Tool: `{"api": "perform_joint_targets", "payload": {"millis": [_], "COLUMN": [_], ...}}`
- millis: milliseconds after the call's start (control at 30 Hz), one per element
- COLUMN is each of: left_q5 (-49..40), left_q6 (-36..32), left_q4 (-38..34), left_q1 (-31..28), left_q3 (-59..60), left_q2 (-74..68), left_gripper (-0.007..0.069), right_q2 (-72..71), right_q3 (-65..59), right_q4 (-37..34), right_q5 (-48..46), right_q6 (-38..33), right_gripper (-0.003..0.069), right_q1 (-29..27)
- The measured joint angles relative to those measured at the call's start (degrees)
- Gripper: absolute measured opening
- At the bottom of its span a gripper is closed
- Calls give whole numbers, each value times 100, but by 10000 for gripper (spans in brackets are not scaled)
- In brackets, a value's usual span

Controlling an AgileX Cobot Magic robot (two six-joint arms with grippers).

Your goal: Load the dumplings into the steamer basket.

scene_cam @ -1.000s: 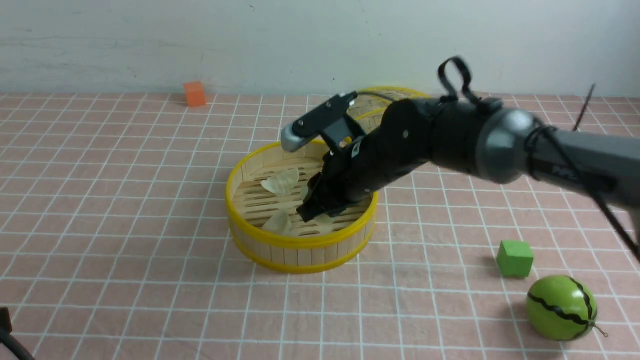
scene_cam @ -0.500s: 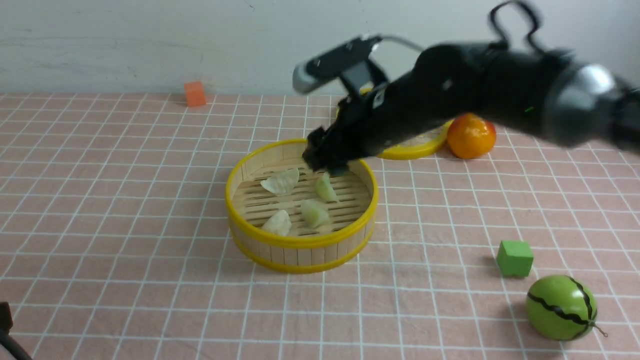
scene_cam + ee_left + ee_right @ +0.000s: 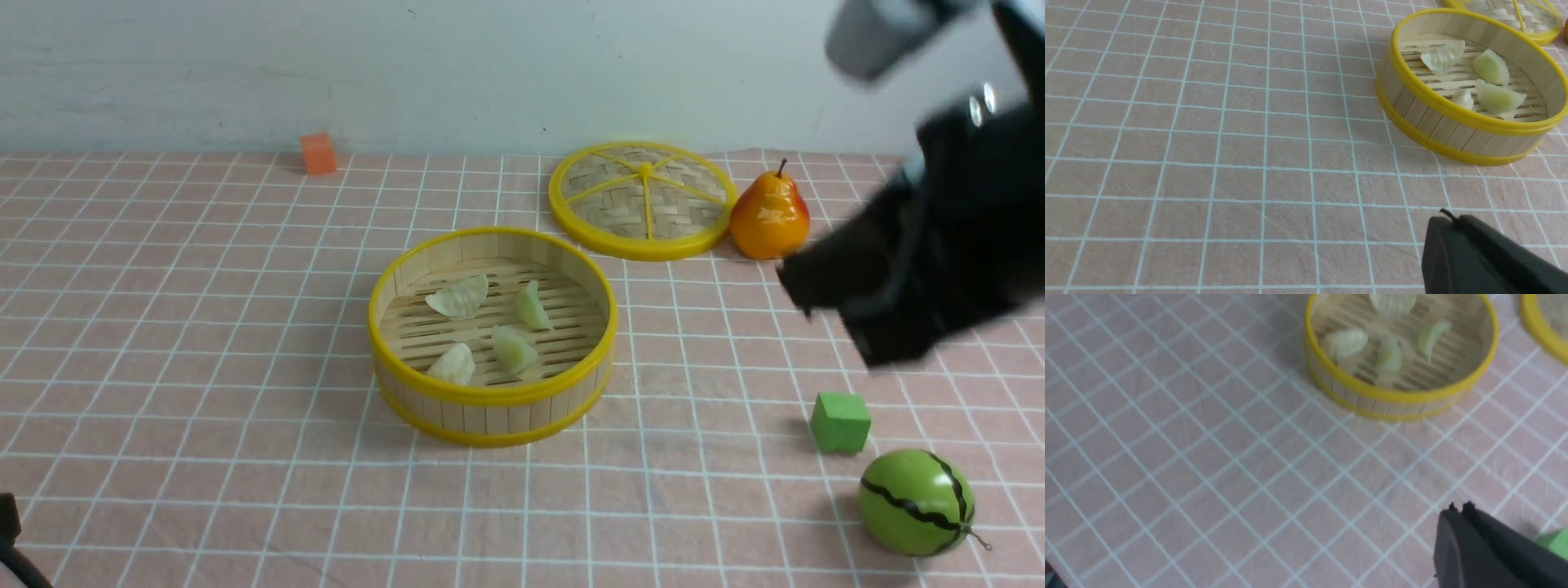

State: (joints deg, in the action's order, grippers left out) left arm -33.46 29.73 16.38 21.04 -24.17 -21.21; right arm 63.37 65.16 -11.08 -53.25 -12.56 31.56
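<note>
The right gripper (image 3: 1458, 507) is pressed fully closed and empty — it hangs in the air, well apart from the steamer basket (image 3: 488, 394). All four dumplings (image 3: 513, 349) lie on the basket's slatted floor; the left gripper (image 3: 1443, 213) is likewise closed, holding nothing.

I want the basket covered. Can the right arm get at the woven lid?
Probably yes: the woven lid lies uncovered, only the pear close beside it; the right gripper is shut, empty.
</note>
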Motion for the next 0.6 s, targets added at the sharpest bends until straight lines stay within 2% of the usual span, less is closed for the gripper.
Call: {"api": "perform_joint_targets", "payload": {"millis": [100,200,300,600], "left_q5": [0,0,0,0], "left_q6": [0,0,0,0], "left_q4": [0,0,0,0], "left_q1": [0,0,0,0], "left_q3": [0,0,0,0], "left_q2": [0,0,0,0], "left_gripper": [-6,-1,1,10], "right_q2": [-290,-690,-797,-815], "right_q3": [-770,-2112,-2701,-3237], "right_q4": [152,558,646,891], "right_q5": [169,463,487,351], "right_q6": [7,12,12,12], "right_gripper": [-19,-17,-14,-5], "right_q1": [0,0,0,0]}}
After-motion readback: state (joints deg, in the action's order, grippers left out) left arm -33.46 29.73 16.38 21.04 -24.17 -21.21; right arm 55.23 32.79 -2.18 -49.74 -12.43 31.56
